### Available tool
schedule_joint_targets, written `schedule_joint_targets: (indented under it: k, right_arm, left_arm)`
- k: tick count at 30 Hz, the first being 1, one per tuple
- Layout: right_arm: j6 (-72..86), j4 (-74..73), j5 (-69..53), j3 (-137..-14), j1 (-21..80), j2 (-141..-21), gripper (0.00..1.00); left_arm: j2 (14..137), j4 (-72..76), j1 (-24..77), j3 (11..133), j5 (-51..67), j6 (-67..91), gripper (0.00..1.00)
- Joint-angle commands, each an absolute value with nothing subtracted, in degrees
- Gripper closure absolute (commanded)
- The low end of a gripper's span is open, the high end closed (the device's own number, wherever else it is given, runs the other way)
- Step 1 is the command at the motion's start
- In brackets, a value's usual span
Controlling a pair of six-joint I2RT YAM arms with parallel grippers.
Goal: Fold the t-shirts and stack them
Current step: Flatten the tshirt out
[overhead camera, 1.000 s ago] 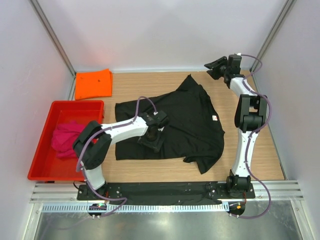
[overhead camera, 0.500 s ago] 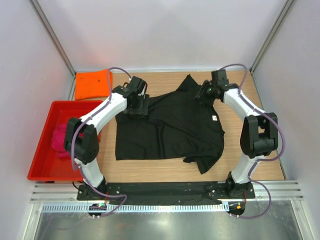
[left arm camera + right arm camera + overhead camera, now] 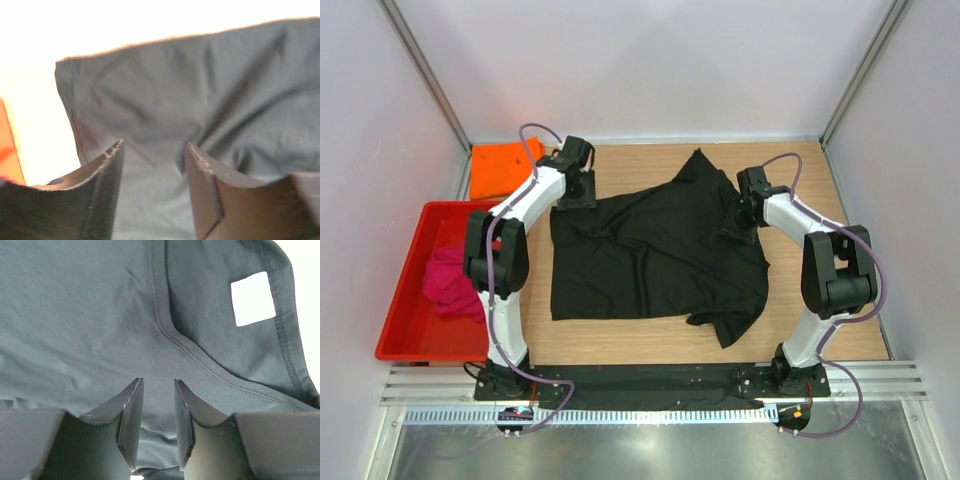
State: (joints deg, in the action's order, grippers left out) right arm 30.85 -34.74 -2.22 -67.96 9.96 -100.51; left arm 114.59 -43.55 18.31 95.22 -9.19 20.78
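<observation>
The black t-shirt (image 3: 660, 255) lies spread and wrinkled across the middle of the table. My left gripper (image 3: 576, 192) is open over its far left corner. In the left wrist view the black cloth (image 3: 200, 90) lies under the open gripper (image 3: 155, 150). My right gripper (image 3: 736, 222) is over the shirt's right side by the collar. It is open with a narrow gap (image 3: 157, 390) just above the cloth, near the white tag (image 3: 252, 297). The orange shirt (image 3: 502, 168) lies folded at the back left. The magenta-pink shirt (image 3: 450, 280) is bunched in the tray.
A red plastic tray (image 3: 420, 345) stands along the left side of the table. White walls and metal posts close in the back and both sides. Bare wood (image 3: 620, 345) shows in front of the black shirt.
My left gripper has moved from the shirt's middle to its far left corner. My right gripper has come from the back right corner down onto the shirt near the collar.
</observation>
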Motion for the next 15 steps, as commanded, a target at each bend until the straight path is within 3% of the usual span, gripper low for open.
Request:
schedule_joint_targets:
  k: [1, 7, 15]
  right_arm:
    - [30.2, -35.3, -0.5, -71.8, 10.2, -101.1, 0.64]
    - [30.5, -36.6, -0.4, -71.7, 10.2, -102.0, 0.63]
    - [30.8, -38.1, -0.3, -66.7, 10.2, -102.4, 0.64]
  left_arm:
    - [119.6, -40.6, 16.7, 99.7, -7.5, 21.0, 0.49]
    - [129.4, -39.5, 16.3, 106.9, -5.5, 21.4, 0.57]
    - [137.9, -38.7, 14.8, 116.1, -4.7, 21.5, 0.58]
